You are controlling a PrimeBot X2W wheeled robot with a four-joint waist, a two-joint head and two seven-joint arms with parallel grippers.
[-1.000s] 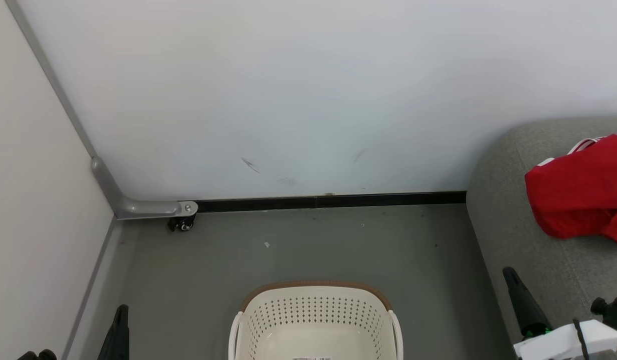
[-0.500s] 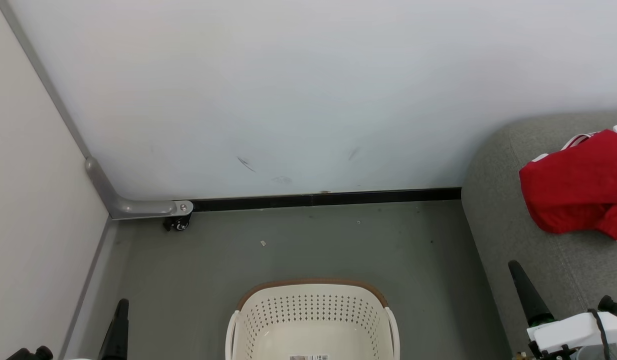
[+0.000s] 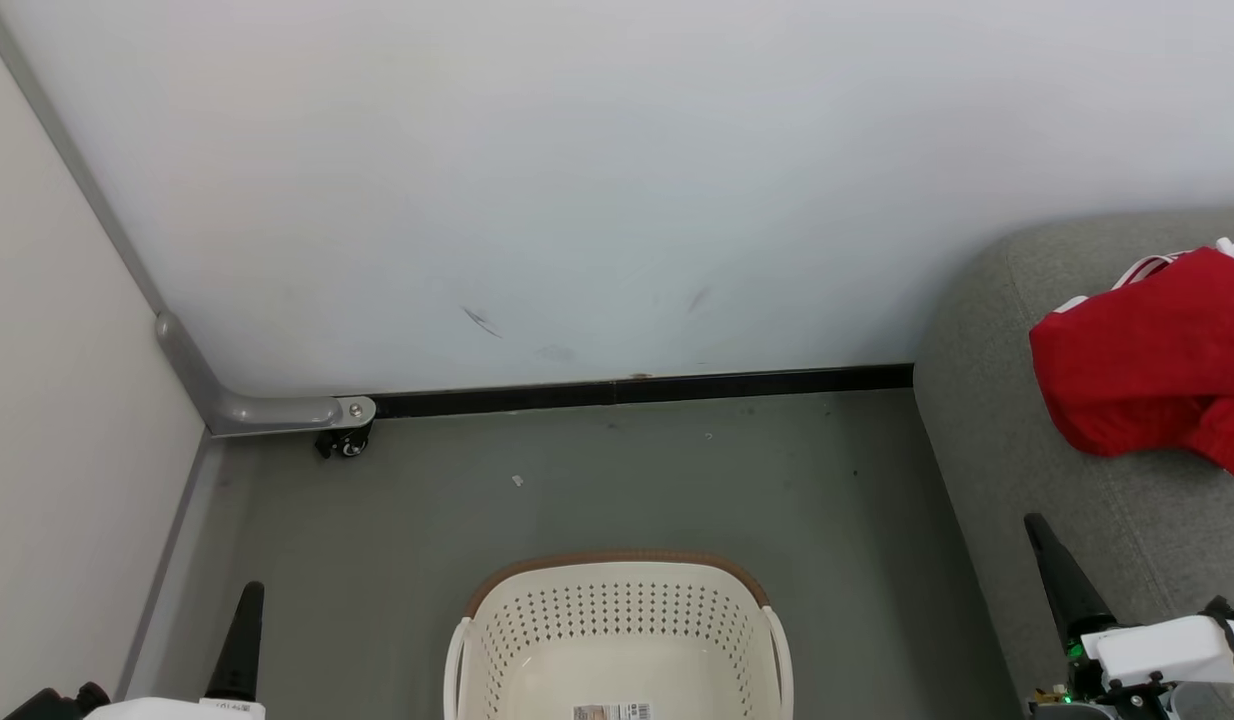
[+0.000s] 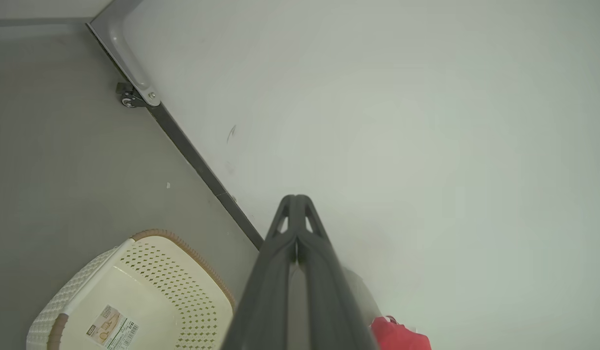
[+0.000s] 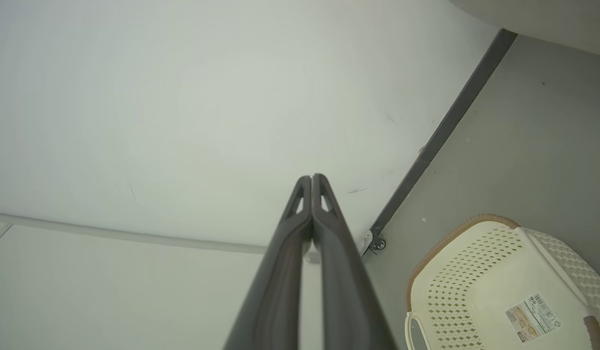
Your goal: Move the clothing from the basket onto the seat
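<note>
**Item 1, clothing**: a red heap with white striped trim showing at its top is lying on the seat. It is sitting inward from the seat's rounded corner by the wall and running off the picture's right side. Whether the heap is holding both garments cannot be told.

**Item 2, basket**: it is standing on the floor, apart from the seat's side. Both wrist views are showing its bottom bare except for the paper label.

**Item 3, left end effector**: its fingers are pressing together and gripping nothing. It is hanging above the floor to the basket's left.

**Item 4, right end effector**: its fingers are likewise meeting at the tips and carrying nothing. In the head view it is hovering beside the seat's near edge, short of the heap.

**Item 5, condition and hazards (judgement):**
- The transfer is looking finished or nearly so.
- Part of the heap is lying out of sight, so a garment could be overhanging a seat edge and sliding off under its own weight.
- The right arm is sitting close to the upholstery. A careless swing could be dragging a finger through loose fabric and pulling it toward the floor.
- The basket is looking light. A brush from either arm could be tipping or shoving it.
</note>
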